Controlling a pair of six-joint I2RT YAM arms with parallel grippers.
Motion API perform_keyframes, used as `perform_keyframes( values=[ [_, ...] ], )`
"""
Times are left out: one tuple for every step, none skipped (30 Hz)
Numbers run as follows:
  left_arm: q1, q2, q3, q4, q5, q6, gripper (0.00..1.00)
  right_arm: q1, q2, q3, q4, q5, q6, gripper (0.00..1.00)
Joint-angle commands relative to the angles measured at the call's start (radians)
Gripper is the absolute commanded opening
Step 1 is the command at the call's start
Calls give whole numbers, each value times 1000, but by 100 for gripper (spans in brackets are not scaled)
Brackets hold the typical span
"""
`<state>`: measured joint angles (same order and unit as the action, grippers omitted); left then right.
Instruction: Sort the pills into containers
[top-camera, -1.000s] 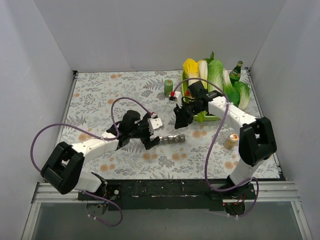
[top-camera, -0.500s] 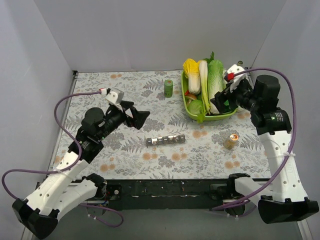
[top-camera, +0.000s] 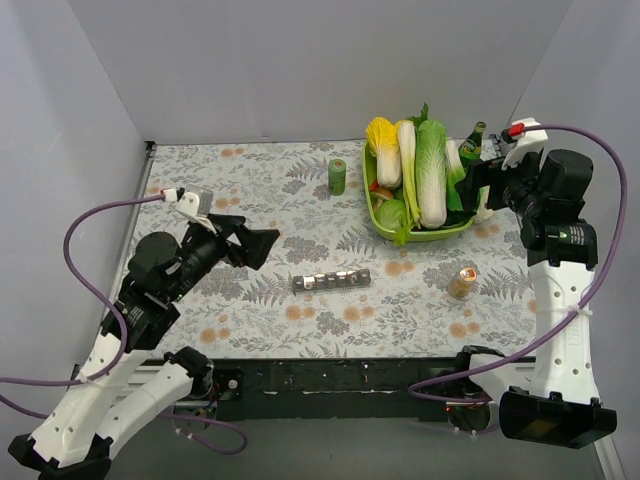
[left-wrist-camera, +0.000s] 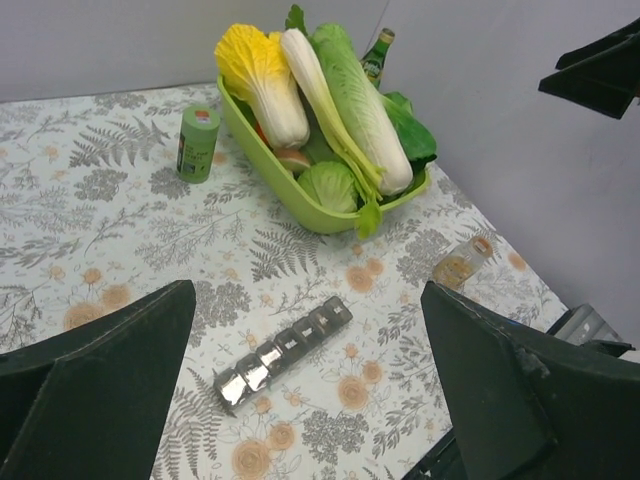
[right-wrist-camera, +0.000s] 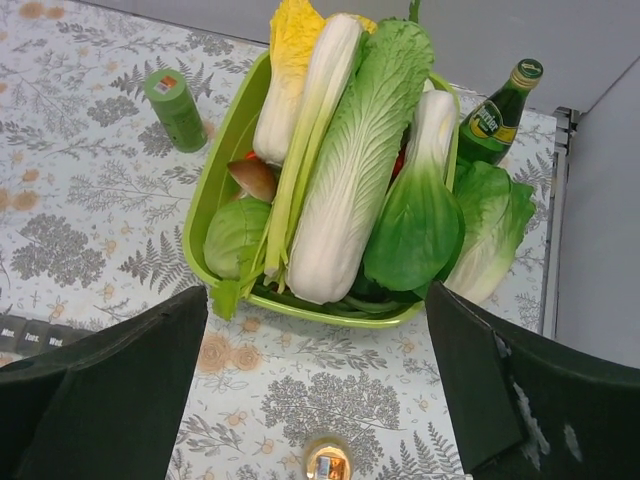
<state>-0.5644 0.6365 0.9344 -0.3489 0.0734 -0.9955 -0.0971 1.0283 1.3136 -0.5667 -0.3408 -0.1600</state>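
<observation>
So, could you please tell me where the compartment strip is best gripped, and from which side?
Probably across the narrow width of the compartment strip, near its middle, approached from straight above: it lies flat, with both long edges clear.

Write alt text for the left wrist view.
A grey strip of joined pill compartments lies diagonally on a floral tablecloth, framed by the dark fingers of the open left gripper. Beyond it are a green tray of vegetables, a small green cylinder left of it, and an amber bottle at right.
</observation>
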Motion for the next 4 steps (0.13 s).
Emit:
perform_keyframes(
  values=[
    [1, 20, 18, -67, -11, 3, 98, -4, -45, 15, 57, 28, 27, 97],
    [1, 19, 12, -67, -4, 1, 98, -4, -53, 12, 57, 28, 22, 97],
    [3, 19, 9, -65, -4, 0, 98, -4, -56, 10, 59, 26, 23, 97],
    [1, 19, 6, -64, -1, -2, 98, -4, -59, 0, 60, 23, 27, 97]
  ],
)
